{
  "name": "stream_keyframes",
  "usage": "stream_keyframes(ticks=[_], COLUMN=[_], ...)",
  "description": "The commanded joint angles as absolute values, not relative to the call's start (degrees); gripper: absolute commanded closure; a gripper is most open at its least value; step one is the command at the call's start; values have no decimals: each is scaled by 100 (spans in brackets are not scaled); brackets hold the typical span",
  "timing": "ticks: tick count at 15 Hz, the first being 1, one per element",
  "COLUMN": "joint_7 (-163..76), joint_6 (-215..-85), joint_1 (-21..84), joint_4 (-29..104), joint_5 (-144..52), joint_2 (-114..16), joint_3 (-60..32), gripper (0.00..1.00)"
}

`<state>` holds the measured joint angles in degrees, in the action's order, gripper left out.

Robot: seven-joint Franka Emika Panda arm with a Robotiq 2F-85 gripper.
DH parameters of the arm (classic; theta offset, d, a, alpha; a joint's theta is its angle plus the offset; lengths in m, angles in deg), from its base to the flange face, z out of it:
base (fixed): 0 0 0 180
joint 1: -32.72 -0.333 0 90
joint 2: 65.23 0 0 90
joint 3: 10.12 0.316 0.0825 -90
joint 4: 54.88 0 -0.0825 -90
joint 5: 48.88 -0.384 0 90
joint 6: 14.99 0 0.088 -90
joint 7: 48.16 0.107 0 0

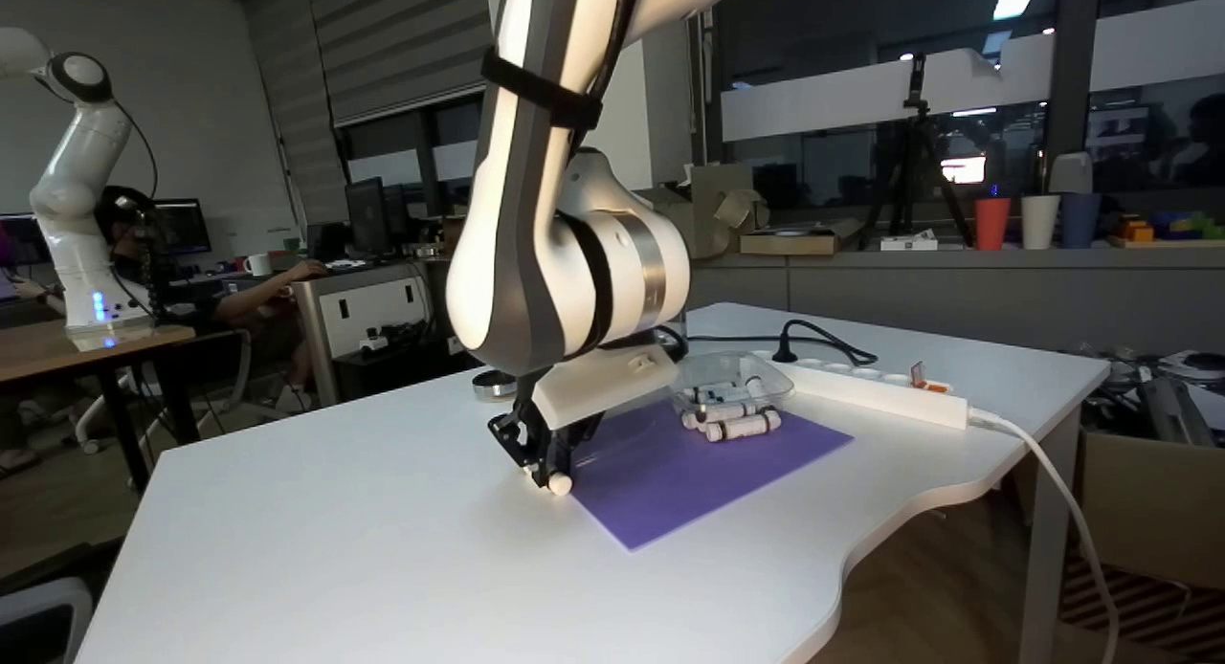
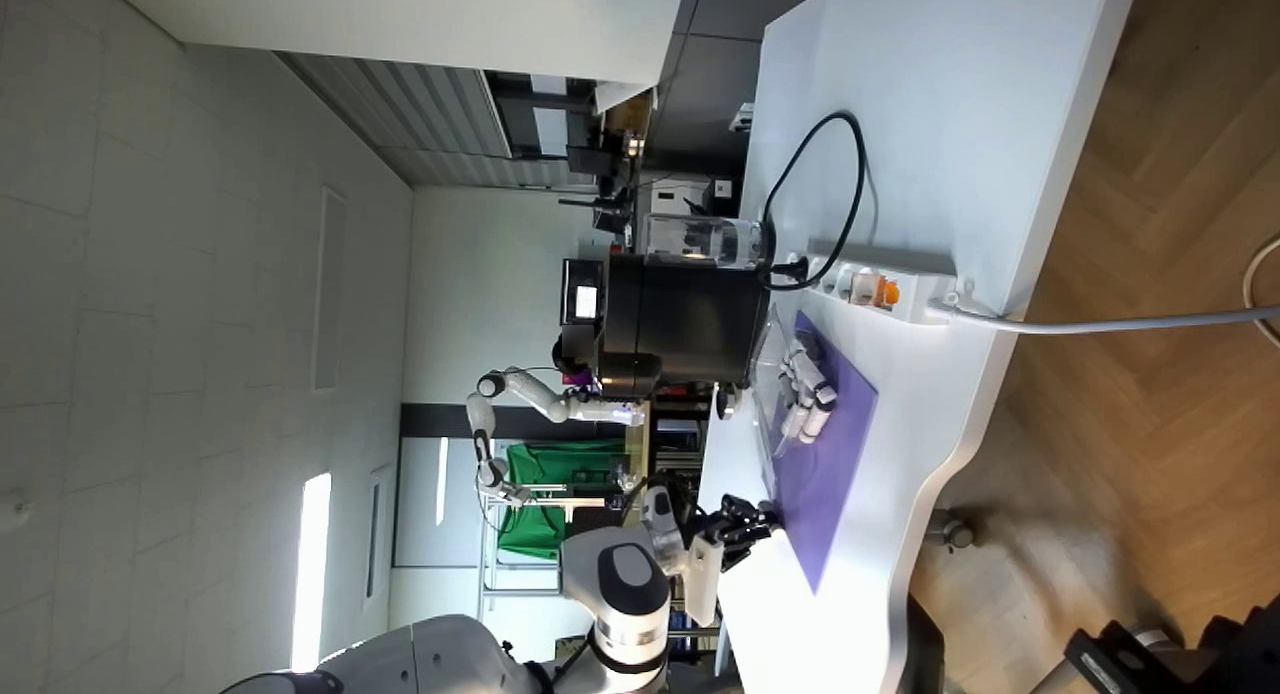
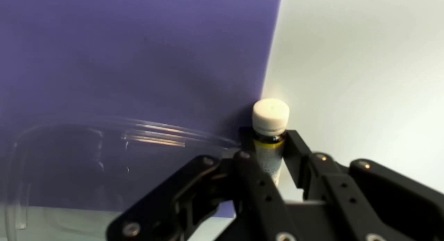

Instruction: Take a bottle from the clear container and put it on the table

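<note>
Wrist view shows the gripper (image 3: pixel 269 147) drawn in on a bottle (image 3: pixel 270 130), pads (image 3: pixel 295 147) against both sides and parted only by its width — a pinch just behind the cap, probably because the straight body seats flat pads better. The bottle lies roughly level, cap outward, along the line where the mat (image 3: pixel 156 53) meets the table (image 3: pixel 364 77). In an exterior view its cap is over the table, just beside the mat; whether it rests there or hangs slightly above, I cannot tell. So low a hold suits a gentle set-down, since a round thing let go higher might roll. The container (image 1: pixel 718 367) is well apart, towards the mat's other end, with more bottles (image 1: pixel 744 425) heaped in or against it, perhaps to keep them from straying. Clear plastic (image 3: pixel 159 141) lies close by the gripper — the container's or a lid's, unclear — so lifting away tableward seems safer.
</note>
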<state>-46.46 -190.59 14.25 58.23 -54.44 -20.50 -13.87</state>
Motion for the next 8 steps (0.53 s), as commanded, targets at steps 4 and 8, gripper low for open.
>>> stream_keyframes(ticks=[4, 8], joint_7=[-4156, -4143], joint_6=[-18819, -18765], joint_1=[1412, 1459], joint_4=[5809, 5798], joint_5=[-5342, -5337], joint_2=[-2122, -2115], joint_3=[-1397, -1341], gripper=[76, 34])
